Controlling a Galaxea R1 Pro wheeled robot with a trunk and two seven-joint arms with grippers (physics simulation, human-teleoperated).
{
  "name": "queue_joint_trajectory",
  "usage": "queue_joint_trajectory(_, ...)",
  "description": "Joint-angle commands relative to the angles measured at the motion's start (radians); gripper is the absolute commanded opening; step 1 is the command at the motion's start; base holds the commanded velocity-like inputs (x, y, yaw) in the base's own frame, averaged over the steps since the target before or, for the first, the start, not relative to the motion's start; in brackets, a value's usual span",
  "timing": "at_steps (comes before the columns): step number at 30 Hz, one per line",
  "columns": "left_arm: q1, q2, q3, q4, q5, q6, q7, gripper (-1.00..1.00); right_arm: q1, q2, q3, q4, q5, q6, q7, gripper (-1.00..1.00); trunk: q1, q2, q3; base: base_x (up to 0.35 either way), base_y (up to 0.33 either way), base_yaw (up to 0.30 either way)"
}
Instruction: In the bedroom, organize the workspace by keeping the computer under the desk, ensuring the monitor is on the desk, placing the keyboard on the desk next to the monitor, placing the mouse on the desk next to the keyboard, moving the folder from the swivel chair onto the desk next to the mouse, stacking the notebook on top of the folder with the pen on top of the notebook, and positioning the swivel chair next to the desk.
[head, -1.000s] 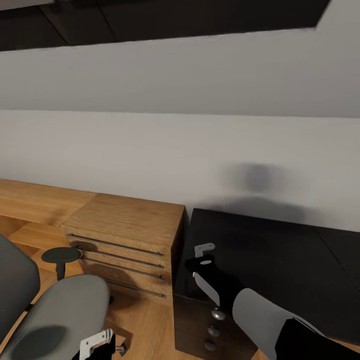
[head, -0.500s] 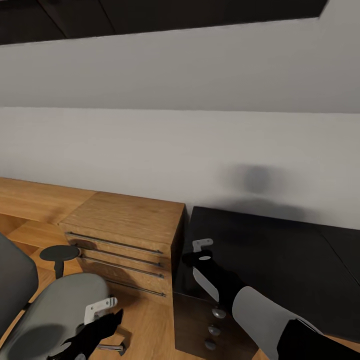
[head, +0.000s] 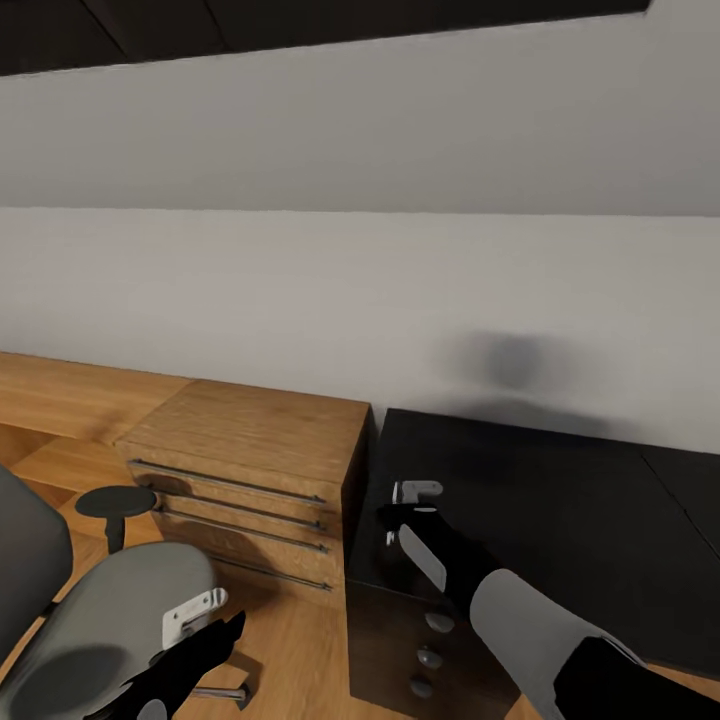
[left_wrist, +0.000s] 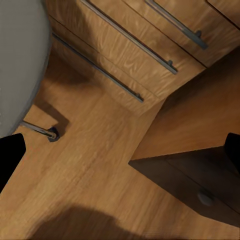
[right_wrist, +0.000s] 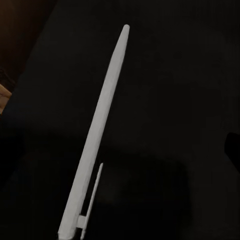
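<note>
Grey swivel chair (head: 100, 620) stands left of the light-wood cabinet (head: 250, 470), its black armrest (head: 115, 502) just beside the cabinet's drawer fronts. Left tool (head: 205, 615) hangs by the seat's edge, in front of the cabinet above the wooden floor (left_wrist: 100, 165); I cannot tell whether it is released or clenched. Right of the cabinet sits the black tabletop (head: 560, 510), with the right tool (head: 415, 500) above its near-left corner. A white pen (right_wrist: 100, 135) runs from that tool over the tabletop; the tool is open and not holding it.
</note>
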Motion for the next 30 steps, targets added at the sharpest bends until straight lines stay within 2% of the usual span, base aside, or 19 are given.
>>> queue_joint_trajectory(1, 0.0, -0.001, 0.001, -0.002, 0.01, 0.003, 0.008, 1.0, -0.001, -0.001, 0.004, 0.001, -0.008, 0.016, -0.008, 1.0, 0.004, -0.008, -0.004, 0.0, 0.0, 0.0)
queue_joint_trajectory(17, 0.0, 0.001, 0.005, -0.002, 0.007, -0.008, 0.008, 1.0, -0.001, 0.001, -0.001, 0.004, -0.009, 0.045, -0.011, 1.0, 0.065, -0.12, -0.054, 0.0, 0.0, 0.0)
queue_joint_trajectory(30, 0.0, 0.002, 0.009, -0.002, 0.007, -0.009, 0.007, 1.0, -0.001, 0.002, 0.002, -0.001, -0.007, 0.065, -0.012, 1.0, 0.065, -0.12, -0.054, 0.0, 0.0, 0.0)
